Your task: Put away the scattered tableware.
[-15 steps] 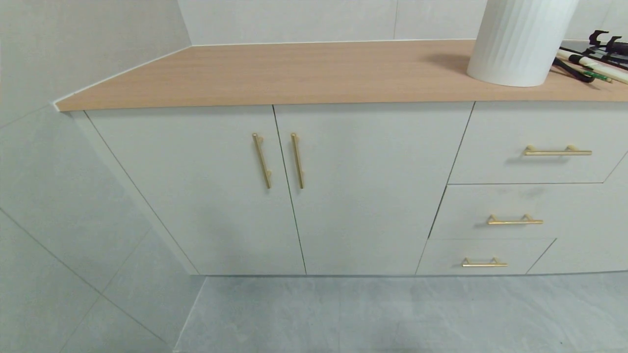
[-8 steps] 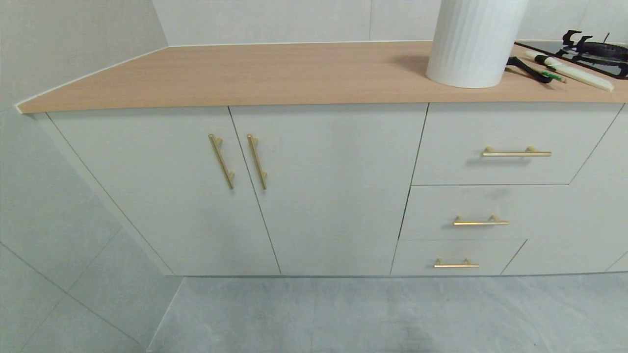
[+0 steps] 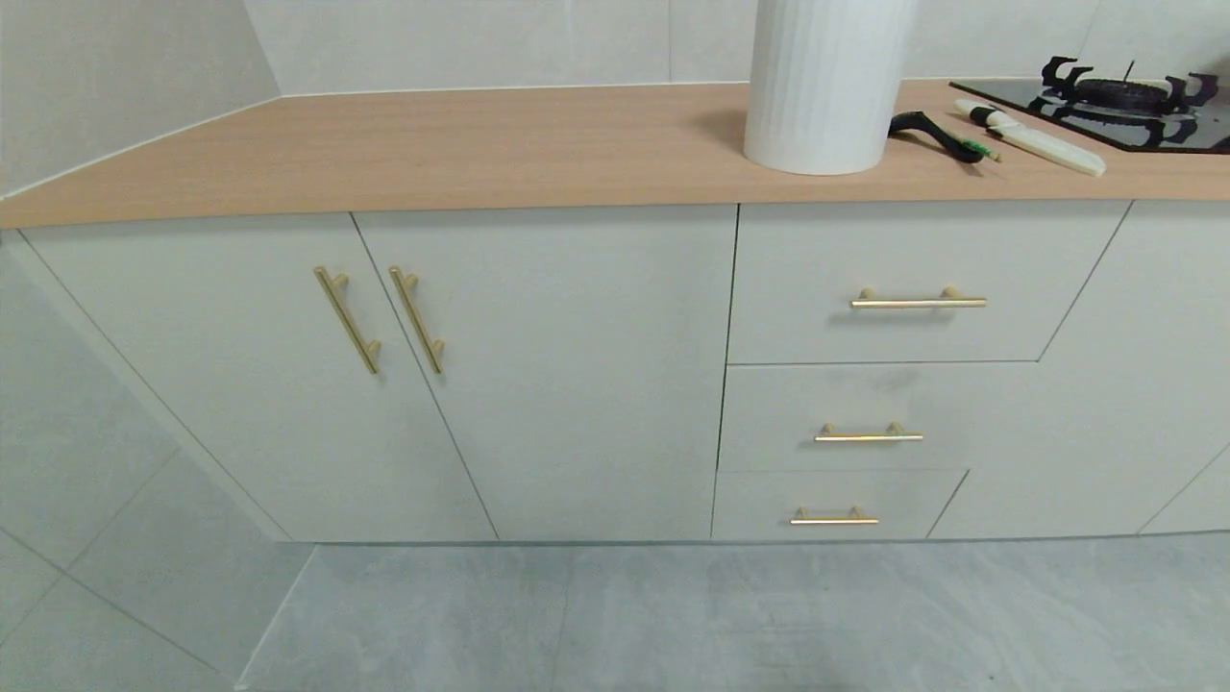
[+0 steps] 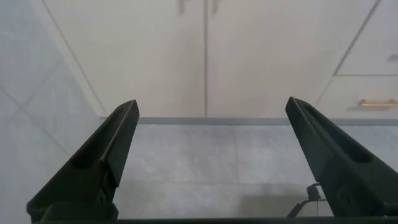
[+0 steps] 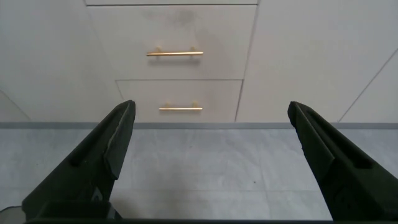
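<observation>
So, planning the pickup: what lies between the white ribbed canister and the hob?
Head view: a black-handled utensil and what looks like a white knife, on the counter.

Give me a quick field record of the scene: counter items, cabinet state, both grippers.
counter: wooden top
canister: white, ribbed, upright on the counter
black utensil: lying right beside the canister
white utensil: lying between the black utensil and the hob
doors: two, shut
drawers: three, shut
left gripper: open, low over the floor, facing the doors
right gripper: open, low, facing the lower drawers
</observation>
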